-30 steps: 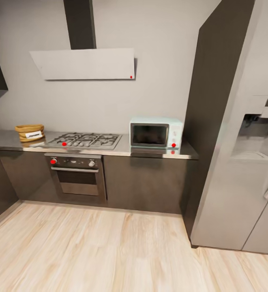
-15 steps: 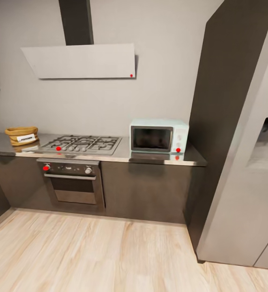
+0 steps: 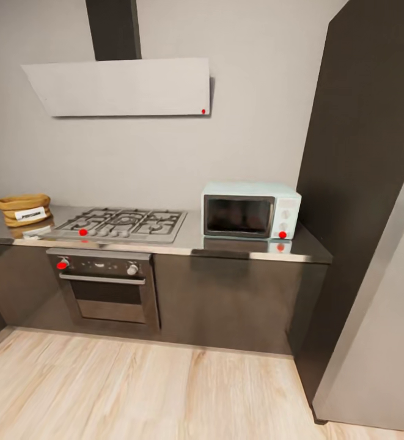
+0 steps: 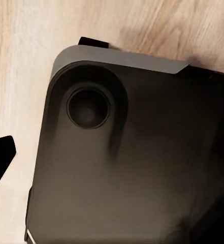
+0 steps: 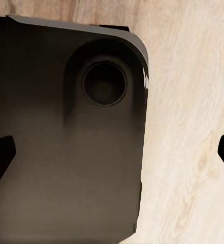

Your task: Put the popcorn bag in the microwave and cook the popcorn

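Observation:
The mustard-tan popcorn bag (image 3: 23, 209) with its white label stands at the far left of the silver-grey countertop (image 3: 192, 238). Near the countertop's right end sits the mint-blue microwave (image 3: 250, 211), its dark door closed and a red light by the knobs. No popcorn kernels can be seen. Both arms hang low over my dark base. My right gripper (image 5: 112, 152) is open, its two black fingertips (image 5: 0, 157) far apart with nothing between them. One fingertip (image 4: 1, 155) of my left gripper (image 4: 112, 157) sits at the frame's edge, spread wide, holding nothing.
A steel gas hob (image 3: 125, 223) lies between bag and microwave, with a black-and-steel oven (image 3: 107, 287) under it and a hood (image 3: 119, 87) above. A tall dark cabinet (image 3: 367, 183) and grey fridge side (image 3: 385, 354) stand at the right. Pale wood floor (image 3: 134, 391) lies before the counter.
The whole head view has shifted: the counter looks nearer and larger, and the fridge has slid out at the right, so the camera moved. Bag and microwave stay in place.

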You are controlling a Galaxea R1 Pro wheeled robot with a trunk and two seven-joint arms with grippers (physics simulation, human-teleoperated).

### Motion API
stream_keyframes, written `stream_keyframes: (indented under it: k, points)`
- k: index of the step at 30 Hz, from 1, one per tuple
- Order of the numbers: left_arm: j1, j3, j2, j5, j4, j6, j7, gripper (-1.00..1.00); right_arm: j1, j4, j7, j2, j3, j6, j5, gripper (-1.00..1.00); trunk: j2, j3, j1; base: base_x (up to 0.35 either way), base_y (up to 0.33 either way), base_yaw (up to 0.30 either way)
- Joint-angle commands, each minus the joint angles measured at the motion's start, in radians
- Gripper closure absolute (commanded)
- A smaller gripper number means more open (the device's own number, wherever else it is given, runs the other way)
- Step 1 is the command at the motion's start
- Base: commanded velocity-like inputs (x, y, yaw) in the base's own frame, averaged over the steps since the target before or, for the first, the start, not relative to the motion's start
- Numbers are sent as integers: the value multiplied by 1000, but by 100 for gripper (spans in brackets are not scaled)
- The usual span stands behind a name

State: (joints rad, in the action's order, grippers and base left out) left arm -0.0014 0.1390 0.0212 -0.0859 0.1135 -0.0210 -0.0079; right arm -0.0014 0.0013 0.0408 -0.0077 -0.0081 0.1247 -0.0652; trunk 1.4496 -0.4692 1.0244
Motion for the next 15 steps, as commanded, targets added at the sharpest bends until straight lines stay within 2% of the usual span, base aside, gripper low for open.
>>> stream_keyframes:
  k: [1,4,7,15]
  points:
    - [0,2,0,-9,0,-2,-1,-100,0,0,4,0,-1,3,-6,-100,0,-1,1,322,109,0]
    - [0,2,0,-9,0,-2,0,-100,0,0,4,0,-3,2,-4,-100,0,-1,1,322,109,-12]
    - [0,2,0,-9,0,-3,0,-100,0,0,4,2,-6,1,-1,-100,0,-1,1,310,74,-145]
    - [0,6,0,-18,1,-5,0,-100,0,0,4,3,-6,1,-1,-100,0,-1,1,38,4,-211]
